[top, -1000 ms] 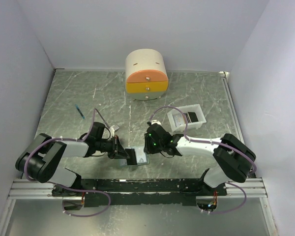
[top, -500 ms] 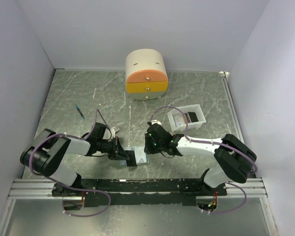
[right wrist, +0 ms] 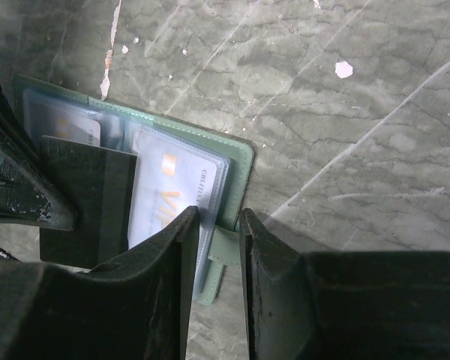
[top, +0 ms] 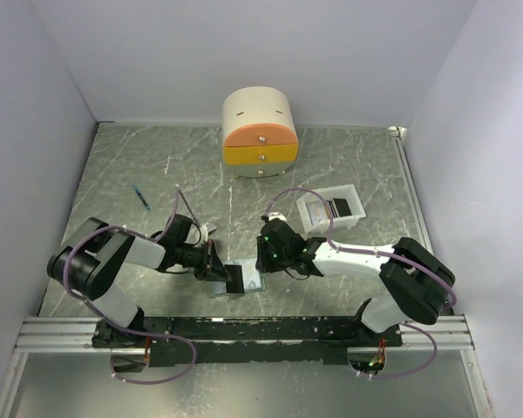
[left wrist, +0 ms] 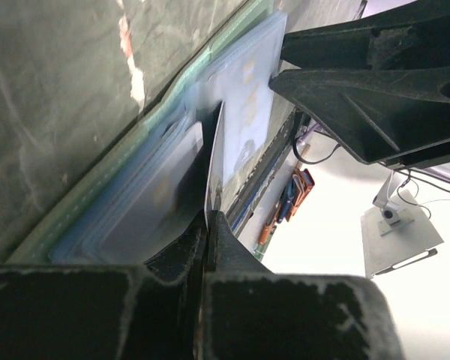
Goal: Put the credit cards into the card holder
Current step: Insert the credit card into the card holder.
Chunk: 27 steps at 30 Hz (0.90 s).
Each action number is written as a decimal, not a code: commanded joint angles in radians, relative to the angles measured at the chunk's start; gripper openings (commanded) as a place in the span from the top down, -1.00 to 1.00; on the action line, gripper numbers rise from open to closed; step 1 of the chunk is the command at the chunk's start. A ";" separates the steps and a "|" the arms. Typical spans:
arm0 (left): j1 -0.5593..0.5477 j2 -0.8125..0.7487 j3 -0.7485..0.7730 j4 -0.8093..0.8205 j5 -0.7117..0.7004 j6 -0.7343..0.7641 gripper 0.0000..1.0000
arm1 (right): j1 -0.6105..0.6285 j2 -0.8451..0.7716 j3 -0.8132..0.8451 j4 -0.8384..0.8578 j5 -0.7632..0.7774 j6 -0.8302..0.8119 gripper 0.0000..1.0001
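Your left gripper [left wrist: 208,217] is clamped on a dark card [left wrist: 214,161] over the open card holder [right wrist: 236,161]; your right gripper [right wrist: 219,225], part open, straddles the holder's right edge.

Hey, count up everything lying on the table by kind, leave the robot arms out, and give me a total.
Round cream-and-orange drawer box: 1
White rectangular tray: 1
Open grey-green folding card holder: 1
Dark cards in plain view (one in tray, one held over holder): 2
Small blue pen-like stick: 1
Total: 6

A robotics lab test cell: plain white walls [top: 244,43] box in a marbled grey counter [top: 349,165], with both arms bolted to aluminium rails [top: 244,329].
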 commanded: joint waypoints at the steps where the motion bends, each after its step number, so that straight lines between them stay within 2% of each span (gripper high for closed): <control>1: 0.005 0.026 0.055 -0.051 -0.042 0.095 0.86 | -0.003 0.002 -0.021 -0.039 0.026 -0.026 0.44; 8: 0.005 0.043 0.080 -0.075 -0.083 0.108 0.86 | -0.002 0.004 -0.021 -0.036 0.016 -0.025 0.45; 20: -0.001 0.043 0.030 0.054 -0.114 0.018 0.86 | -0.003 -0.037 -0.067 0.000 0.015 0.067 0.45; 27: -0.015 0.058 0.038 0.054 -0.116 0.030 0.86 | -0.003 -0.041 -0.069 -0.005 0.022 0.067 0.46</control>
